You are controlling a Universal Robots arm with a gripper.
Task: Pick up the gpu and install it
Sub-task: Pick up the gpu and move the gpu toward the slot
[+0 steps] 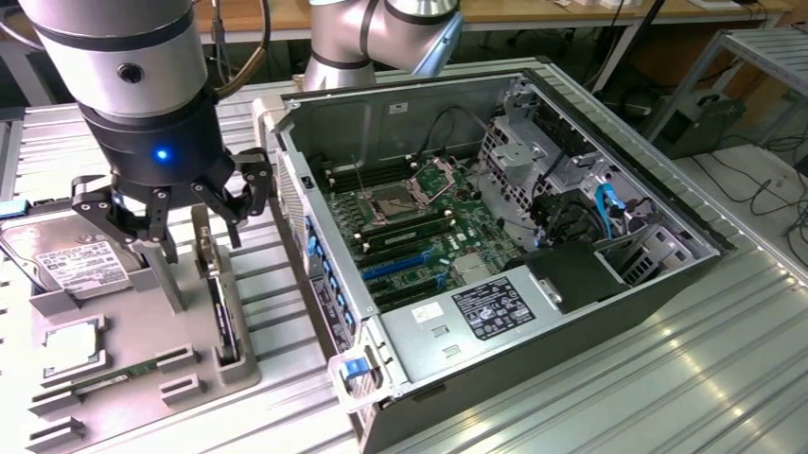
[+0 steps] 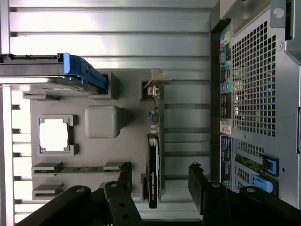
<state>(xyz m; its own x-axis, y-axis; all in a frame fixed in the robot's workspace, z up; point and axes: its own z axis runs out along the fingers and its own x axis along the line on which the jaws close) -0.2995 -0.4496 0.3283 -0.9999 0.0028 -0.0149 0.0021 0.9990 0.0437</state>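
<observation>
Your exterior view, left to right:
- hard drive [image 1: 70, 263], 9 o'clock of hand
- hand [image 1: 177, 230], fingers apart, gripping nothing, over grey tray [image 1: 127, 326]
- gpu [image 1: 223, 322], on edge in tray slot, 5 o'clock of hand
- open computer case [image 1: 505, 236], 3 o'clock

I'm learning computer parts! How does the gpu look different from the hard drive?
The gpu is dark and thin; the hard drive is silver with a white label. The gpu stands on edge in a slot; the hard drive leans, broad face showing. The open gripper hovers over the gpu, not the hard drive. Both sit in the grey tray.
</observation>
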